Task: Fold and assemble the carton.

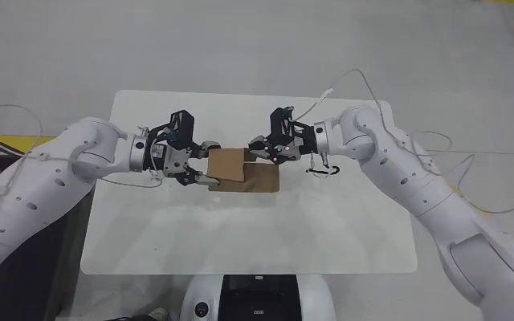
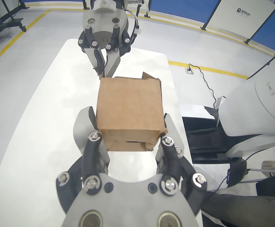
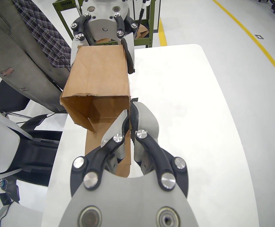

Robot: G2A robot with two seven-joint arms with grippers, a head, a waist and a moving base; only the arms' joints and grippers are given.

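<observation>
The brown carton [image 1: 227, 164] is held up as an open-ended tube over the middle of the white table [image 1: 241, 233]. My left gripper [image 2: 129, 115] straddles its closed end, one finger pressed on each side wall, closing on the carton [image 2: 129, 105]. My right gripper [image 3: 129, 111] is pinched shut on one side wall at the open mouth of the carton [image 3: 98, 71]. A long flap [image 3: 94, 141] hangs from that mouth. In the top view the left gripper [image 1: 201, 160] and right gripper [image 1: 255, 150] face each other across the carton.
A black cable loop [image 1: 321, 169] hangs from the right arm's wrist. A green cart [image 3: 64, 8] stands on the floor beyond the table's far end. The table's front half [image 1: 241, 241] is bare.
</observation>
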